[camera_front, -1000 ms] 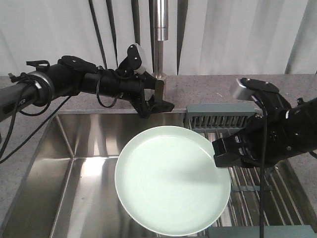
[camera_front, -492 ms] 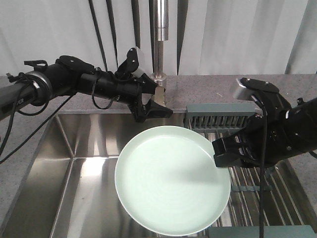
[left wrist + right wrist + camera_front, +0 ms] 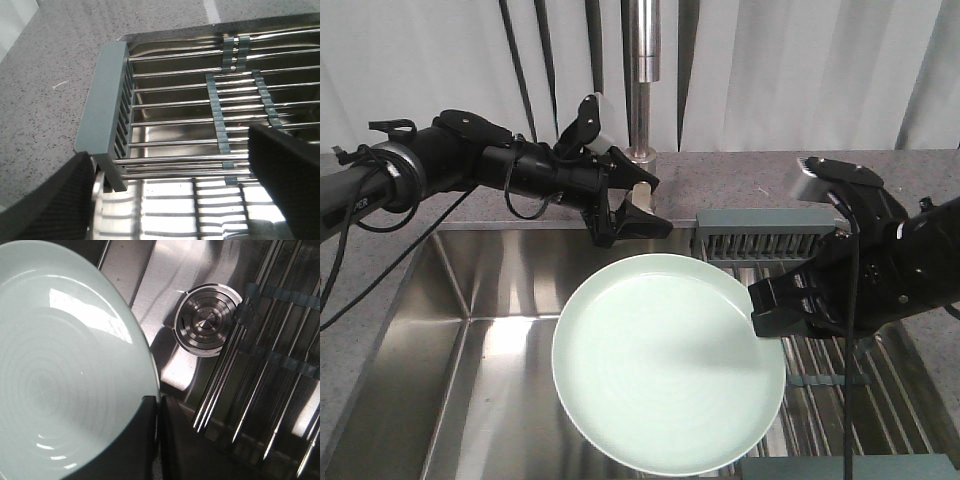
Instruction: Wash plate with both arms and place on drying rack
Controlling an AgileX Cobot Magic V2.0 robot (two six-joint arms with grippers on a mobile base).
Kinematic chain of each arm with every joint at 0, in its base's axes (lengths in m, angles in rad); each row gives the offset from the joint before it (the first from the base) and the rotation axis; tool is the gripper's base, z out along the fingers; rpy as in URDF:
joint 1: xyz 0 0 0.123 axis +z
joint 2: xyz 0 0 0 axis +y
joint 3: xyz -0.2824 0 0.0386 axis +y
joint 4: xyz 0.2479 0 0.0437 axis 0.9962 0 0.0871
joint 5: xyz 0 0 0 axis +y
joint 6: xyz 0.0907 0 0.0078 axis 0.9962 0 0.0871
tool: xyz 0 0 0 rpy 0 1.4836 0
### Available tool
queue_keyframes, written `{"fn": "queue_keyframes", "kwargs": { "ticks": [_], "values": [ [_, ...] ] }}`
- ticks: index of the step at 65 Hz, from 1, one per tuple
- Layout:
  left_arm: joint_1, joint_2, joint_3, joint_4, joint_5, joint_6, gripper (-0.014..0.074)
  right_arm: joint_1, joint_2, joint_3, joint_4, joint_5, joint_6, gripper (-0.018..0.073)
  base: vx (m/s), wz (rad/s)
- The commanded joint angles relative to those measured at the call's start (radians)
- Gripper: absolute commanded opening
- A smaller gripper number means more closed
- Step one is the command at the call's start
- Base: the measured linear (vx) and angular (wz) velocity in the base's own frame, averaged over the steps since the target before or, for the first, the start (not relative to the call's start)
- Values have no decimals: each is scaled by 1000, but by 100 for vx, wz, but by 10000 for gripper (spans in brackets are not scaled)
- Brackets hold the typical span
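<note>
A speckled grey stone worktop point(image 3: 740, 165) runs across the scene, with a stainless steel sink point(image 3: 470, 300) set into it. The sink's walls are glossy and throw back bright patches of light. A round metal drain point(image 3: 206, 320) with concentric rings sits in the sink floor. A polished steel tap column point(image 3: 642, 50) rises upright from the worktop behind the sink. Behind everything is a pale white backdrop point(image 3: 800, 70) with soft vertical folds, possibly a curtain. A few dark gaps show between its folds, on both sides of the tap.
</note>
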Motion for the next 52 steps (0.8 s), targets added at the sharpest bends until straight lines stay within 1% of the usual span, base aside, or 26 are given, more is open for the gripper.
{"fn": "queue_keyframes", "kwargs": {
  "ticks": [1,7,14,19,23,27,29,33,34,38,39,43,45,46,52],
  "values": [
    [-8,-72,-25,-69,-43,-23,593,0,-29,-27,36,-22,-10,-1,0,0],
    [-7,-89,-26,-69,-84,-54,593,0,-29,-27,36,-22,-10,-1,0,0],
    [-6,-122,-25,-49,-125,-86,593,0,-29,-27,36,-22,-10,-1,0,0],
    [-6,-156,-25,-1,-159,-158,593,0,-29,-27,36,-22,-10,-1,0,0],
    [-6,-183,-25,66,-188,-234,593,0,-29,-27,36,-22,-10,-1,0,0],
    [-6,-211,-25,144,-218,-347,593,0,-29,-27,36,-22,-10,-1,0,0],
    [-6,-226,-25,199,-229,-399,593,0,-29,-27,36,-22,-10,-1,0,0],
    [-6,-261,-25,290,-247,-530,591,0,-29,-27,36,-22,-10,-1,0,0],
    [-6,-273,-25,326,-253,-578,589,0,-29,-27,36,-22,-10,-1,0,0],
    [-6,-302,-25,434,-265,-712,584,0,-29,-27,36,-22,-10,-1,0,0],
    [-6,-312,-25,458,-265,-764,583,0,-29,-27,36,-22,-10,-1,0,0],
    [-6,-340,-25,559,-265,-904,572,0,-29,-27,36,-22,-10,-1,0,0],
    [-6,-354,-25,626,-260,-971,565,0,-29,-27,36,-22,-10,-1,0,0],
    [-6,-363,-24,654,-258,-1024,561,0,-29,-27,36,-22,-10,-1,0,0],
    [-6,-405,-13,828,-253,-1216,531,0,-29,-27,36,-22,-10,-1,0,0]
  ]
}}
